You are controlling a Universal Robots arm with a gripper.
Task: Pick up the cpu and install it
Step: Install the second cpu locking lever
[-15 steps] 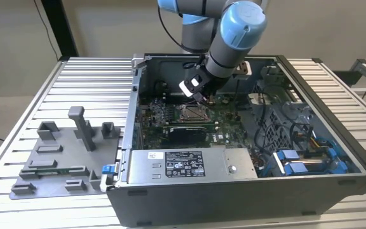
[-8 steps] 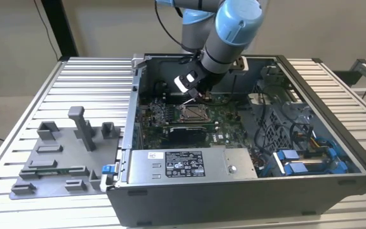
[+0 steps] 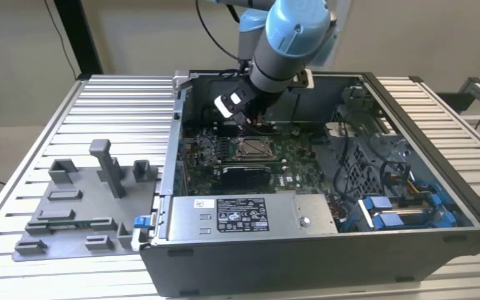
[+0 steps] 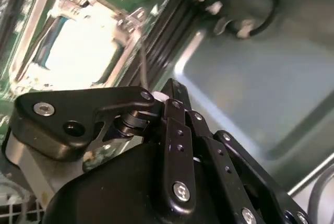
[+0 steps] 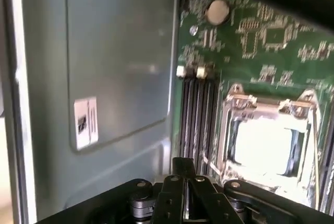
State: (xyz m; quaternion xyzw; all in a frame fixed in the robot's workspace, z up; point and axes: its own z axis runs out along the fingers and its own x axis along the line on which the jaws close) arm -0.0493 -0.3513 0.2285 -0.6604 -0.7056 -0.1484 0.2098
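Observation:
The cpu [image 3: 252, 148] lies flat inside the metal-framed socket on the green motherboard [image 3: 294, 156] of the open computer case [image 3: 440, 181]. In both wrist views it is a bright pale square [image 5: 263, 148] [image 4: 83, 51] ringed by the socket frame. My gripper [image 3: 251, 127] hangs inside the case just behind the socket, above the board and apart from the chip. Its black fingers [image 5: 182, 169] [image 4: 169, 89] are pressed together with nothing between them.
Grey plastic fixture blocks [image 3: 82, 200] stand on the slatted table at the exterior view's left. A power supply [image 3: 240, 215] fills the case front, with blue-latched drive bays [image 3: 399, 209] on the right. Memory slots [image 5: 198, 114] run beside the socket, next to the case wall [image 5: 115, 67].

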